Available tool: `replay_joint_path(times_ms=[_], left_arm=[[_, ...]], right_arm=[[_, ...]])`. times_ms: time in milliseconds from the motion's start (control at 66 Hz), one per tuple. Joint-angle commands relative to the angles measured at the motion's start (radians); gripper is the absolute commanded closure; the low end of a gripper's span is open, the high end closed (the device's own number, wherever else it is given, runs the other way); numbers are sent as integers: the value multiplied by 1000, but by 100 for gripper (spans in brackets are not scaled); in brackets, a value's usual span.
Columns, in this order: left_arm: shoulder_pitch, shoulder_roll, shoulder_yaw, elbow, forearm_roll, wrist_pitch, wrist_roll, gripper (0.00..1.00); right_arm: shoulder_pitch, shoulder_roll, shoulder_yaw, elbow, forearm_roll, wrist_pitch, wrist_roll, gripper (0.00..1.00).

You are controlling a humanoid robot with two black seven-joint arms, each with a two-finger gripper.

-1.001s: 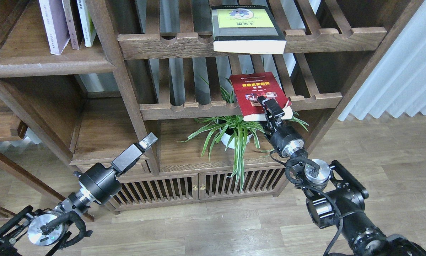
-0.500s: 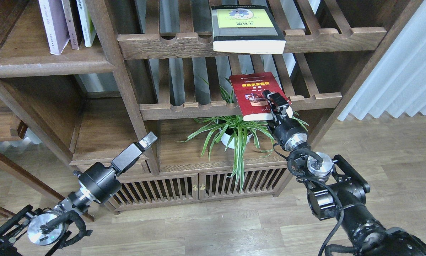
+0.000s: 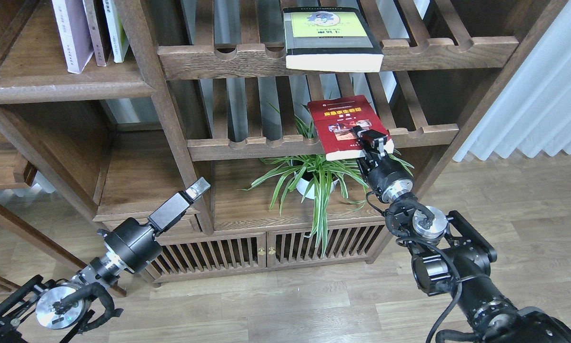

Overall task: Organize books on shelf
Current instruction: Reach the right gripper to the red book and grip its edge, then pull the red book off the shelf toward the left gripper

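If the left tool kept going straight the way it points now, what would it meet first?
Most likely the dark wooden upright post of the bookcase: the left tool points up and to the right, towards it. Depth is unclear, so it might pass in front.

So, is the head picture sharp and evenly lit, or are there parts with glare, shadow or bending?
Head view: mostly sharp; the red book title reads clearly. The white curtain is bright, nearly washed out. Shadow lies under the solid shelf, and the right gripper is dark, so its fingers are hard to separate. The bookcase posts lean outward, a wide-lens distortion.
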Motion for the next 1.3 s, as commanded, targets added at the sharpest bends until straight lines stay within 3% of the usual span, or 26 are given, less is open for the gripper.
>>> replay_joint_path(times_ms=[0,91,258,425,576,1289], left_arm=[[13,0,2,0,7,0,-2,0],[14,-1,-5,2,7,0,-12,0],[11,-12,0,2,1,0,-6,0],[4,-40,8,2,-45,0,-3,1],[1,-83,23,0,-72,0,-2,2],[-6,-101,100,1,-109,0,2,2]], right_arm=[[-14,0,0,9,12,28,-10,95],[-35,0,0,40,19,68,-53,95],[-116,0,0,113,98,165,-222,95],[-194,0,-3,196,154,183,-265,95],[-267,0,-18,241,156,241,-347,95],[-342,0,-136,307,150,251,-347,95]])
